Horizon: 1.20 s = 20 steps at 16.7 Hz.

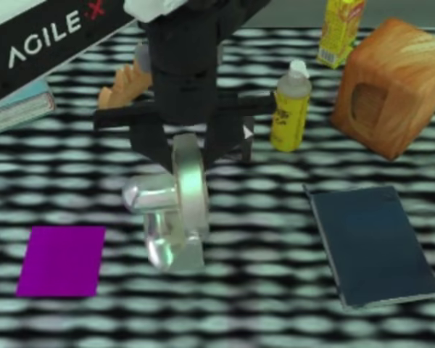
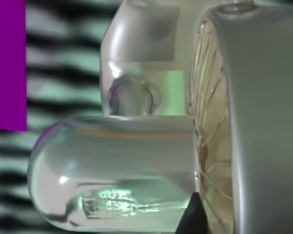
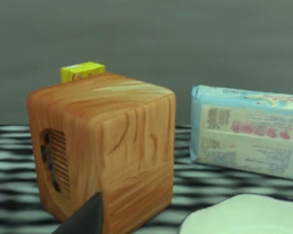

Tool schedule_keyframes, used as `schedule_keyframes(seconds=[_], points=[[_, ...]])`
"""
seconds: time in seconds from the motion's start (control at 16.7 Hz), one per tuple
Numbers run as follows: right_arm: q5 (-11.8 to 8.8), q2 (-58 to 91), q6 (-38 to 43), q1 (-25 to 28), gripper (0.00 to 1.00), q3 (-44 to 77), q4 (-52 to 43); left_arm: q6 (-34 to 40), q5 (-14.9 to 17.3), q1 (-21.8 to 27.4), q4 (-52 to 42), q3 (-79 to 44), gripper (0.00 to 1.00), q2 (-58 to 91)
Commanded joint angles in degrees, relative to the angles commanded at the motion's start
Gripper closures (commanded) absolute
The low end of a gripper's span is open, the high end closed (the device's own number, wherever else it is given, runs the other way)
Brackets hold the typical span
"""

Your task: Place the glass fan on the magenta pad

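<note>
The glass fan [image 1: 180, 210] sits at the middle of the top view, slightly left of centre, its thick silvery ring standing edge-on with the rounded hub sticking out toward the left and the oval base toward the lower edge of the frame. The left gripper [image 1: 183, 145] comes down on it from above, its dark fingers set on either side of the ring's upper rim and closed against it; whether the fan rests on the table or is lifted off it cannot be told. In the left wrist view the fan [image 2: 195, 126] fills nearly the whole frame, wire spokes showing inside the ring. The magenta pad [image 1: 61, 261] lies flat at the lower left of the top view, well apart from the fan; a strip of it [image 2: 7, 63] shows in the left wrist view too. The striped table [image 1: 261, 304] also carries a dark blue book [image 1: 373, 243] at the lower right, a yellow bottle [image 1: 290, 109] just above centre, a wooden box [image 1: 388, 87] at the upper right and a yellow carton [image 1: 339, 29] at the top edge. The right arm is out of the top view; its wrist camera faces the wooden box [image 3: 102, 151] and a pale blue packet [image 3: 246, 131], and its fingers' state cannot be told.
</note>
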<state>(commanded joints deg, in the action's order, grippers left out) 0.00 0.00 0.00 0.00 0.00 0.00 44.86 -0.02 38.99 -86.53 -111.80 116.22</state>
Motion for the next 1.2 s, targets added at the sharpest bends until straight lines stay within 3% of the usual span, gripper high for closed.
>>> schedule_keyframes(seconds=[0.18, 0.36, 0.96, 1.2], points=[[0.0, 0.0, 0.0, 0.0, 0.0, 0.0, 0.0, -9.03, -0.08, -1.65, -0.02, 2.97, 1.0, -1.54], [0.0, 0.0, 0.0, 0.0, 0.0, 0.0, 0.0, -23.13, -0.15, -4.13, 0.47, 6.86, 1.0, -4.31], [0.0, 0.0, 0.0, 0.0, 0.0, 0.0, 0.0, -84.76, -0.28, -15.3, 5.48, 24.0, 1.0, -19.55], [0.0, 0.0, 0.0, 0.0, 0.0, 0.0, 0.0, -105.02, -0.38, -19.39, 7.43, 31.03, 1.0, -25.22]])
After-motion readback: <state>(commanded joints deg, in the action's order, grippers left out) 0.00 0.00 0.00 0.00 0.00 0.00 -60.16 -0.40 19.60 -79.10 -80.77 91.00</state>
